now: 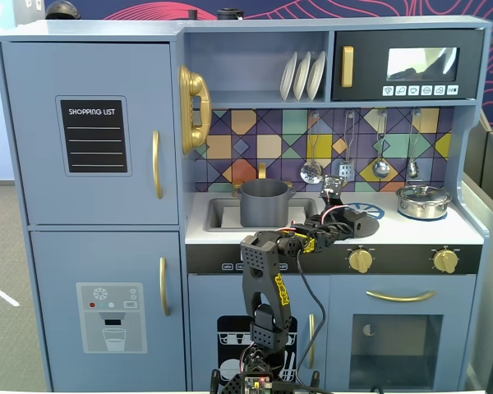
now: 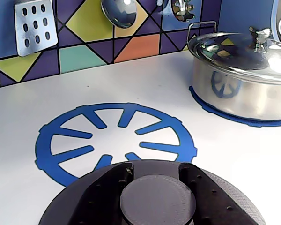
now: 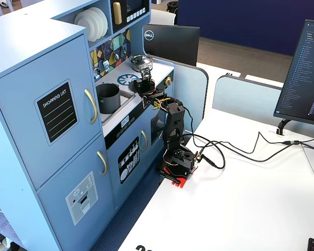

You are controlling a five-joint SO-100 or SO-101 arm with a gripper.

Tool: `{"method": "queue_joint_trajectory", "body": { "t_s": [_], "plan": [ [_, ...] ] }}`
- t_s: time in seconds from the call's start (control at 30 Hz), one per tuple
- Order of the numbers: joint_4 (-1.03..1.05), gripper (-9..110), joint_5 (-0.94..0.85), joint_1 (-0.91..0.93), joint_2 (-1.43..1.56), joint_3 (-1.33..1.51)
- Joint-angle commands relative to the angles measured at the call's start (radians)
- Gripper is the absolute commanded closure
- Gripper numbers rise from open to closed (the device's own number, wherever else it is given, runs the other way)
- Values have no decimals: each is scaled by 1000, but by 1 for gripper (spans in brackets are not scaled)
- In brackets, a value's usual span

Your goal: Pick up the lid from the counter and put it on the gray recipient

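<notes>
The lid is a matte dark-gray disc at the bottom of the wrist view. Its round knob sits between my two black fingers. My gripper is shut on that knob, over the near edge of the blue burner ring. I cannot tell whether the lid touches the counter. In a fixed view the gripper with the lid is to the right of the gray recipient, which stands uncovered in the sink. Another fixed view shows the recipient and the gripper too.
A shiny silver pot with its own lid stands on the right burner, also in a fixed view. Utensils hang on the tiled back wall. The white counter lies around the burner ring.
</notes>
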Motion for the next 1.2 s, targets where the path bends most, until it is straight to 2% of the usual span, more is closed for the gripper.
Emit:
{"method": "queue_joint_trajectory", "body": {
  "t_s": [0.0,0.4,0.73,1.17],
  "plan": [
    [-35,102,5,-12,91,-64],
    [12,102,9,-37,167,-156],
    [259,102,21,-115,268,-328],
    [497,102,51,-319,365,-426]
  ]
}}
